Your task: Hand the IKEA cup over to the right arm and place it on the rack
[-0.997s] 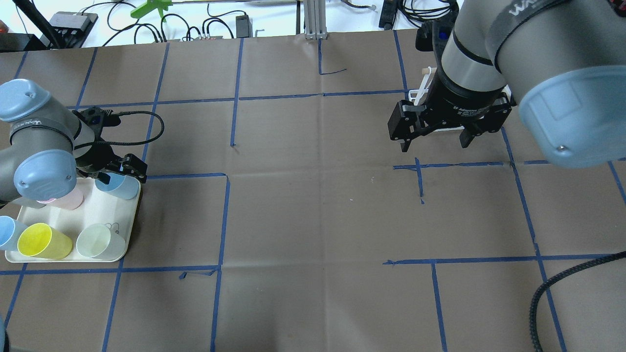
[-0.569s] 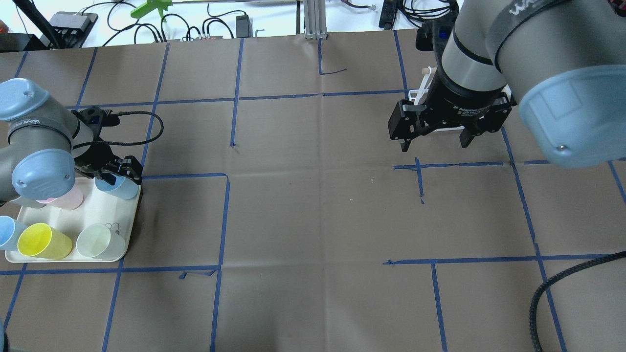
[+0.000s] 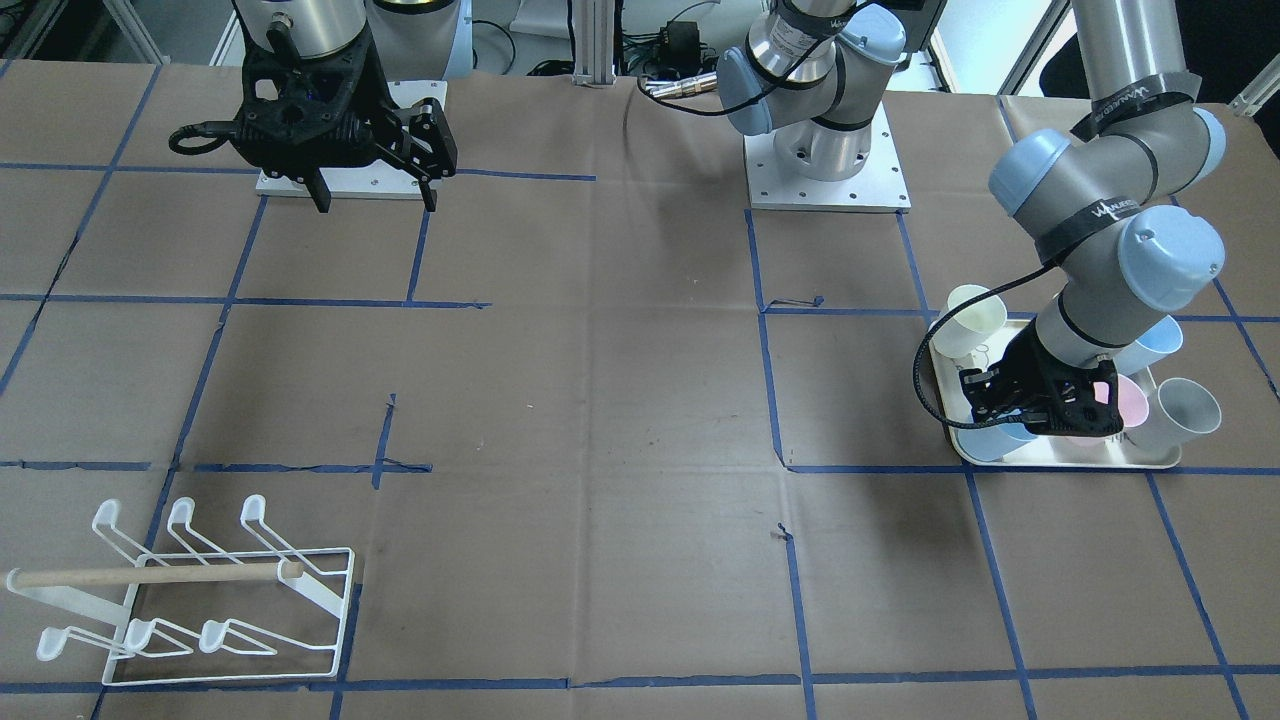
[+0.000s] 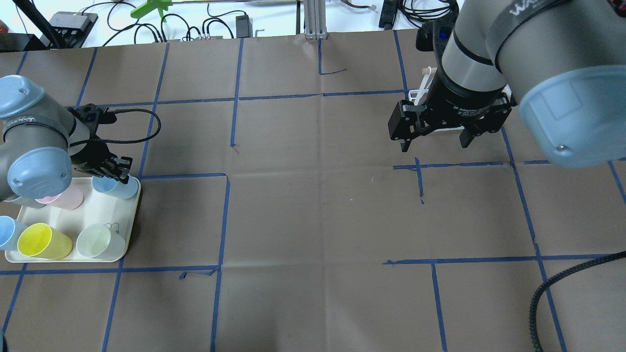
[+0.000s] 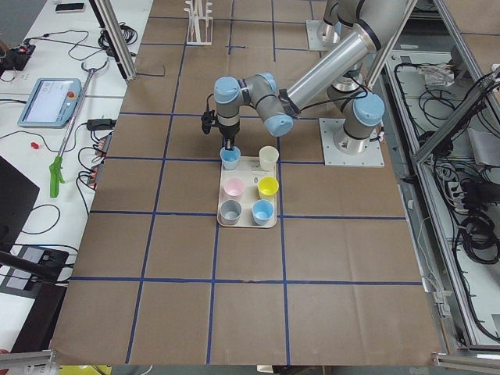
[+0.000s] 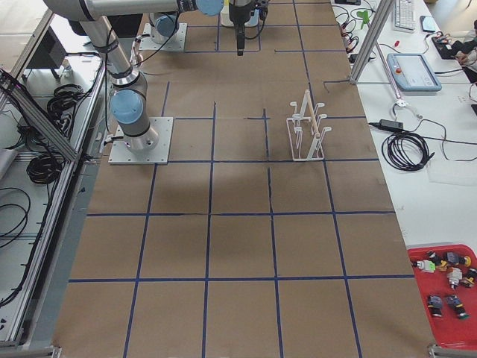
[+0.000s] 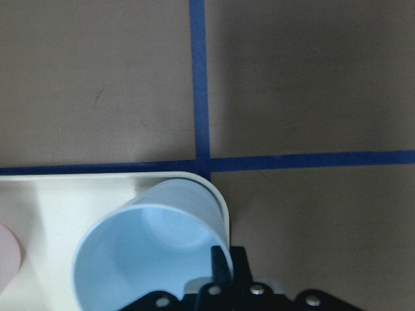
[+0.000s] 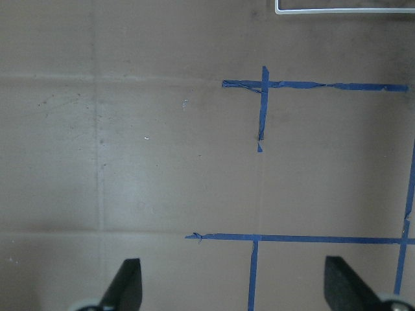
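A light blue cup (image 4: 117, 187) stands at the far right corner of a cream tray (image 4: 100, 211). My left gripper (image 4: 120, 171) is shut on that cup's rim. In the left wrist view the fingertips (image 7: 224, 269) pinch the cup's (image 7: 146, 249) right wall. My right gripper (image 4: 433, 142) is open and empty and hangs above the table in front of the white wire rack (image 3: 190, 590). In the overhead view the right arm hides most of the rack (image 4: 421, 90). The right wrist view shows only the rack's edge (image 8: 343, 10).
On the tray also stand a pink cup (image 4: 68, 198), a yellow cup (image 4: 41, 242), a pale green cup (image 4: 98, 242), another blue cup (image 4: 7, 232) and a grey cup (image 3: 1185, 410). Blue tape lines cross the brown table. A ribbed black cable (image 4: 557, 288) lies at the near right.
My left gripper has closed its fingers on the light blue cup's rim and shifted slightly left. The right arm has not moved.
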Motion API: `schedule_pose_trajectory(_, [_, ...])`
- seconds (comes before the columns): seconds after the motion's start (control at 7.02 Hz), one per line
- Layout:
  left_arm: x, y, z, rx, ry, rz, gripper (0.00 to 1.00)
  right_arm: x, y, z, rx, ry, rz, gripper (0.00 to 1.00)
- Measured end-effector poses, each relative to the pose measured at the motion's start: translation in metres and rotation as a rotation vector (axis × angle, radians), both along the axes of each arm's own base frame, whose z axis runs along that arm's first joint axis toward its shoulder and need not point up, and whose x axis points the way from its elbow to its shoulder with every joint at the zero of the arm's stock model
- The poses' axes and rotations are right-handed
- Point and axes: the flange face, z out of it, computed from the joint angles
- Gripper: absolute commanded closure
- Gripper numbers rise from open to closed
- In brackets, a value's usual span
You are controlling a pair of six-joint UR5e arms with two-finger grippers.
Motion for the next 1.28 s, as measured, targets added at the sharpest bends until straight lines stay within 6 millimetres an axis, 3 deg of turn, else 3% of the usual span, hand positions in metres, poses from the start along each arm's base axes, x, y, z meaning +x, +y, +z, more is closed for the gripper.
schedule_pose_trajectory(0.28, [-0.002,0.003,0.032,0.003,-0.002,0.001,1.0,0.001,-0.001,0.001,-0.013,-0.007,0.0,0.0])
schedule_pose_trajectory(0.57, [-0.006,0.009,0.104,0.042,0.012,0.004,1.0,0.003,-0.008,-0.002,-0.113,-0.026,-0.002,0.0])
schedule_pose_trajectory(0.85, [-0.005,0.003,0.175,0.083,0.031,0.01,1.0,0.01,-0.016,-0.014,-0.246,-0.111,-0.066,0.0])
schedule_pose_trajectory(1.0, [-0.008,-0.001,0.198,0.086,0.039,0.015,1.0,0.017,-0.019,-0.018,-0.296,-0.198,-0.149,0.0])
schedule_pose_trajectory(1.28, [-0.042,-0.015,0.213,0.019,0.102,-0.026,1.0,0.031,-0.021,-0.026,-0.363,-0.431,-0.337,0.0])
